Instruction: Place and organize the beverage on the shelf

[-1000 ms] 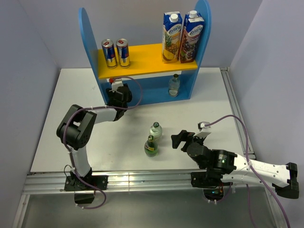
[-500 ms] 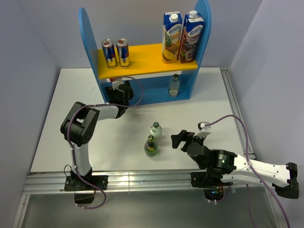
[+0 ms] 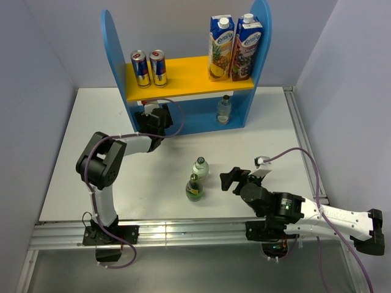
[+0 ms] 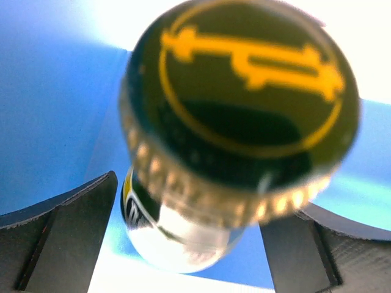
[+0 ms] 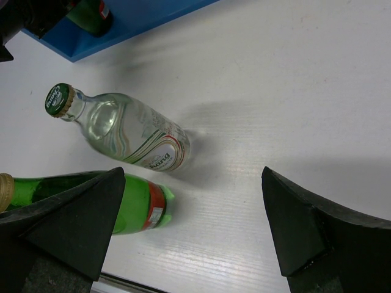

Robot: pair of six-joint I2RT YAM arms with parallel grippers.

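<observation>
At upper left, under the shelf (image 3: 189, 73) board, the left gripper (image 4: 186, 244) has just opened off the green bottle (image 4: 238, 104) — so delivered — while the open right gripper (image 5: 189, 232) faces a clear bottle (image 5: 131, 137) and a second green bottle (image 5: 91, 204).

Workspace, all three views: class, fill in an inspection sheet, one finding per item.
Surface: white table, two bottles standing on it.
Job's things: cans on the shelf upper board; shelved clear bottle and shelved green bottle on its lower level; loose clear bottle and loose green bottle upright on the table.
Clutter: juice cartons on the upper board's right end.
Grippers: left gripper open astride the shelved green bottle; right gripper open, empty, beside the loose bottles.
Cables: left cable and right cable loop off each arm.
Surroundings: plain walls; metal rail at the near edge.
</observation>
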